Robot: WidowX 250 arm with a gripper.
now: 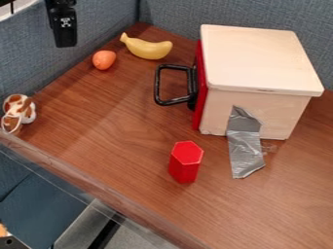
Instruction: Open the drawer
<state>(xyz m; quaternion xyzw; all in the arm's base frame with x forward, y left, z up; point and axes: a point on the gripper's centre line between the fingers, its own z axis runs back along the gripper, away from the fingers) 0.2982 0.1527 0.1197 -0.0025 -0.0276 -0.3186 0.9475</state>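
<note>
My black gripper (64, 30) hangs at the upper left, in front of the blue fabric wall and well to the left of the wooden box (260, 61). The drawer has a red front (201, 90) on the box's left side, and it sits against the box, closed. A black loop handle (160, 85) sticks out to the left from that front. Open space separates the gripper from the handle, and the two do not touch.
Behind the handle lie a yellow banana (148, 49) and an orange item (104, 60). A red hexagonal block (185, 163) stands in front of the box. Silver tape (245, 151) runs from box to table. A brown-and-white object (19, 113) rests at the left edge.
</note>
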